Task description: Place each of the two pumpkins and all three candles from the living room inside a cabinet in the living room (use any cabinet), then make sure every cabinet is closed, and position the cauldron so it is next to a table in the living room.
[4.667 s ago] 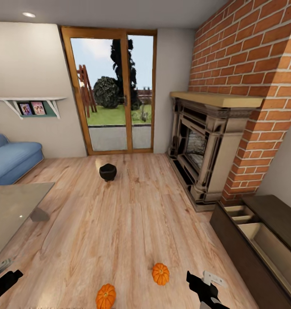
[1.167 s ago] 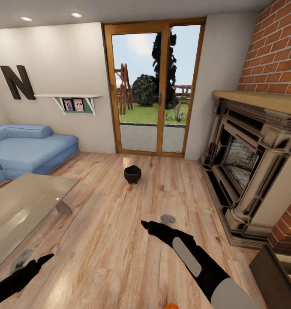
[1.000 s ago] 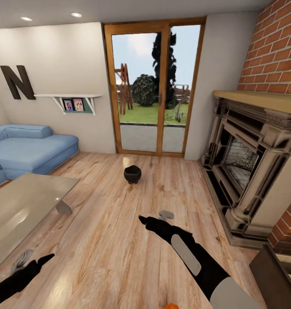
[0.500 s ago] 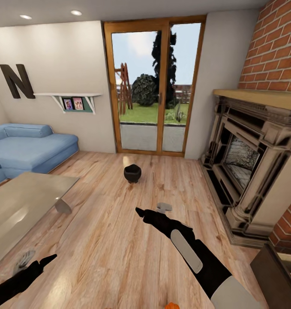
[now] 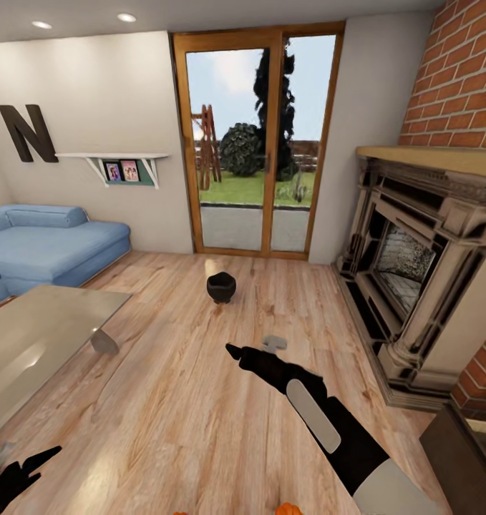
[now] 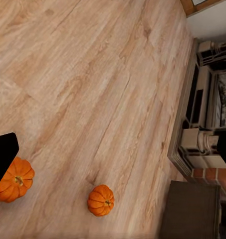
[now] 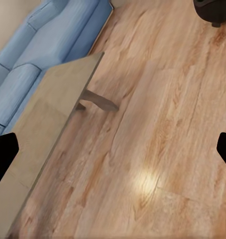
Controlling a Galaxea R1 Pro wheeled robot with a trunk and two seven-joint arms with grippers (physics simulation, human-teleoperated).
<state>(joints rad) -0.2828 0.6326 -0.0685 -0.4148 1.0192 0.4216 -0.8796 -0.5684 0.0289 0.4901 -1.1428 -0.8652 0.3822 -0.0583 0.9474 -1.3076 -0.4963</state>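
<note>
Cauldron (image 5: 221,287) sits on bare floor well apart from the table (image 5: 35,336), so you stretch your right gripper (image 5: 232,350), wide open and empty, toward it; left gripper (image 5: 46,455) unreadable, pumpkins (image 6: 101,200) floor-bound.

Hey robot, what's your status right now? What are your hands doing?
Right gripper stretched toward cauldron, holding nothing. Left gripper low, empty. Both pumpkins on floor. Nothing blocks the cauldron.

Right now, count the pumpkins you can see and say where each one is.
2. Both sit on the wood floor in the left wrist view: a larger pumpkin partly behind a dark gripper finger, and a smaller pumpkin nearer the cabinet.
</note>
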